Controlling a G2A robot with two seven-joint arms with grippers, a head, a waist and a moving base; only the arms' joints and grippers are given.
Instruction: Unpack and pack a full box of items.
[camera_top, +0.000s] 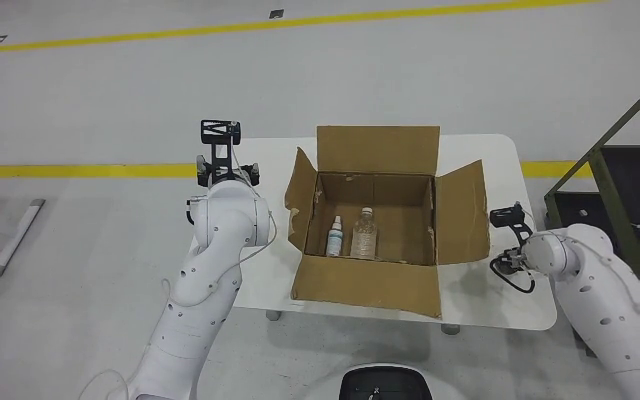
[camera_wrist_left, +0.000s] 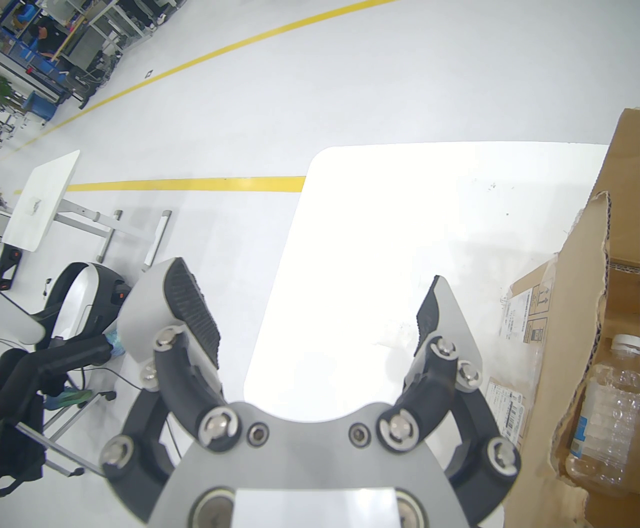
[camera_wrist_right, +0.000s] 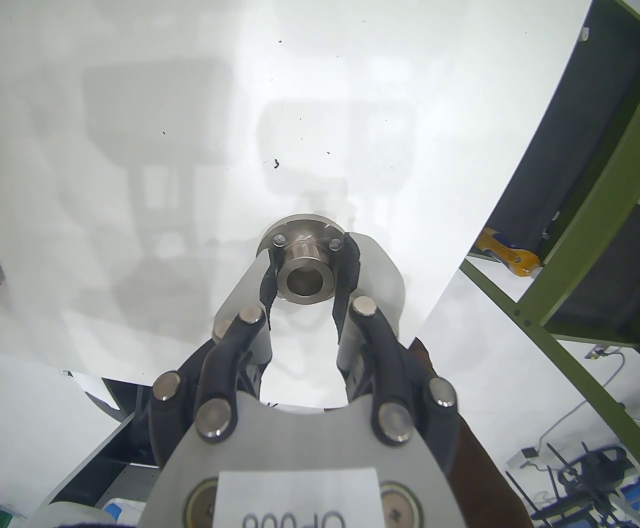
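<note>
An open cardboard box (camera_top: 380, 262) stands in the middle of the white table (camera_top: 500, 300), flaps spread out. Inside stand a small white spray bottle (camera_top: 335, 238) and a clear plastic bottle (camera_top: 364, 234), the latter also seen through the torn box wall (camera_wrist_left: 595, 415). My left gripper (camera_top: 220, 130) is open and empty over the table's far left corner, left of the box (camera_wrist_left: 575, 320). My right gripper (camera_wrist_right: 310, 287) is closing on a metal flanged bushing (camera_wrist_right: 303, 272), just above the table to the right of the box (camera_top: 510, 215).
A green metal rack (camera_top: 600, 180) stands off the table's right side, close to the right arm. A small white table (camera_wrist_left: 42, 200) and a chair stand on the floor to the left. Bare tabletop lies on both sides of the box.
</note>
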